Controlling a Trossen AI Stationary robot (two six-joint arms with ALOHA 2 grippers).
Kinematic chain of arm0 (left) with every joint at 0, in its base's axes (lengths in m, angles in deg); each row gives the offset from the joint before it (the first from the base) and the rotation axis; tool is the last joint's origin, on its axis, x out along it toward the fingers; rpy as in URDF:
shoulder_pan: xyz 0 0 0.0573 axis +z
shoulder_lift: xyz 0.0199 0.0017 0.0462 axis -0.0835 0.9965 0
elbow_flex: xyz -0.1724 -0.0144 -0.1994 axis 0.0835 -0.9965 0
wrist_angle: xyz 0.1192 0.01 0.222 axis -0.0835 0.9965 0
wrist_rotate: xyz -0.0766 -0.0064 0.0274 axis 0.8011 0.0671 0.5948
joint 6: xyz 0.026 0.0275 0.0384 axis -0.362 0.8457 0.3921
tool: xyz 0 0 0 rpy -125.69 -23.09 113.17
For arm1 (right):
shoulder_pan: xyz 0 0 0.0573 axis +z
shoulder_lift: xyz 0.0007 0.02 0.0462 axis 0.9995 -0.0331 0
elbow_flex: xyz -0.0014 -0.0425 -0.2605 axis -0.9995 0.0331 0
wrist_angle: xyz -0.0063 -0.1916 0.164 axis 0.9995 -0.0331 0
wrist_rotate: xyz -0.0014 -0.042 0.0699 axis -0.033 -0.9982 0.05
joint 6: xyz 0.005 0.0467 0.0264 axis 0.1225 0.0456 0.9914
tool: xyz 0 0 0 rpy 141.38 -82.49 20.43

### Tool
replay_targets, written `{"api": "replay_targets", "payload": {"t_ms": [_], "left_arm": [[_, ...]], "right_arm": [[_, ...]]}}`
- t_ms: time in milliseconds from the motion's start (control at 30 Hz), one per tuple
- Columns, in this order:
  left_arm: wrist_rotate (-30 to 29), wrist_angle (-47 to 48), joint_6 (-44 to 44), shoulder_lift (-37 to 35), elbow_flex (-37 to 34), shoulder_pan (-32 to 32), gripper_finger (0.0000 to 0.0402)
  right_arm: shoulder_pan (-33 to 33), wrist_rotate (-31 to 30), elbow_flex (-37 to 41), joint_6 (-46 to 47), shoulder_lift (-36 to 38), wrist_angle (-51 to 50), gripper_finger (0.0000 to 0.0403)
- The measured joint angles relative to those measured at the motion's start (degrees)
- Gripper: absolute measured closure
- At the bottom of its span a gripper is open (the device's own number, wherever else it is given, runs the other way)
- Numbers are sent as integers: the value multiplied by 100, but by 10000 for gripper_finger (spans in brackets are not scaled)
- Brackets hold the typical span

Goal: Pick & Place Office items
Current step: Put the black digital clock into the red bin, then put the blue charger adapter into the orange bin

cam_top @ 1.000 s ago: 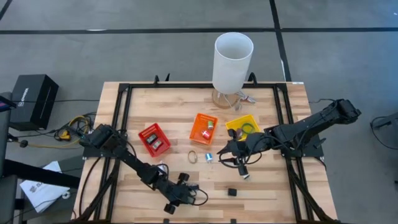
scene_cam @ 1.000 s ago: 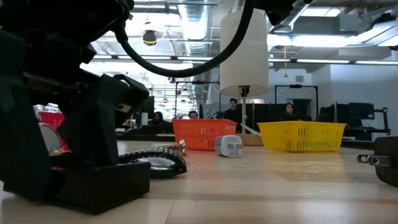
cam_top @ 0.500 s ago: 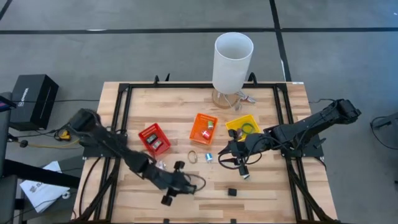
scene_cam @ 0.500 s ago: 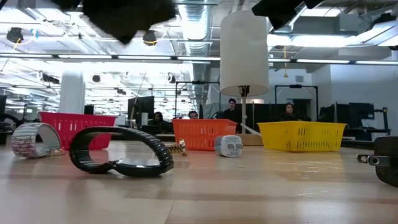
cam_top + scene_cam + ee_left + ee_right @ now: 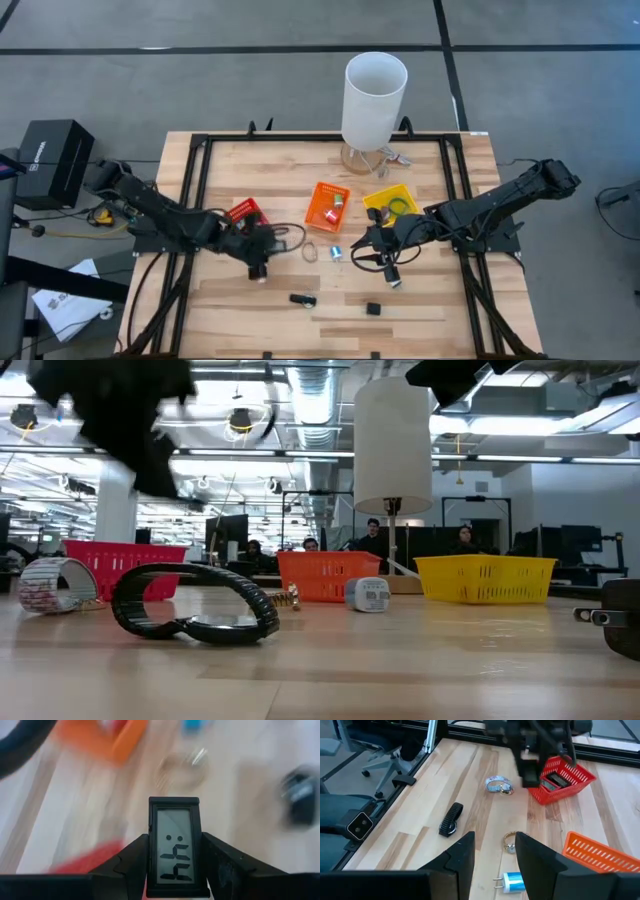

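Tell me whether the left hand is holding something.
Holding: the left hand is shut on a small black digital clock, display between its fingers, above the table near the red bin.

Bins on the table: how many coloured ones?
3: red bin beside the left claw, orange bin at centre, yellow bin right of it.

A small black rectangular piece with a grey digit display (image 5: 175, 847) is seen upright, clamped between jaws at lower centre of the left wrist view. In the high view, a black strap-like item (image 5: 302, 298) and a small black block (image 5: 373, 309) are laid at lower centre, a tan ring (image 5: 311, 251) and a blue-white plug (image 5: 336, 253) at centre.
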Motion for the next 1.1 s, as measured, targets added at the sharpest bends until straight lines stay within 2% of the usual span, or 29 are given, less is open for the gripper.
{"api": "replay_targets", "payload": {"t_ms": [200,367,533,800,900,1100], "left_arm": [[-24,-7,-490,-421,-875,441,242],[-196,-85,-598,-1084,-898,486,251],[-351,125,-627,-1634,-994,486,237],[-448,230,-1048,-1706,-1842,768,249],[-378,144,-1200,-1708,-1958,889,235],[-250,134,-1192,-1708,-2039,1000,179]], "right_arm": [[0,0,0,0,0,-20,271],[0,0,0,44,0,-20,271],[0,0,0,44,0,-20,271],[22,0,0,46,0,-20,271],[22,0,0,46,0,-20,271],[9,0,0,44,0,-20,271]]}}
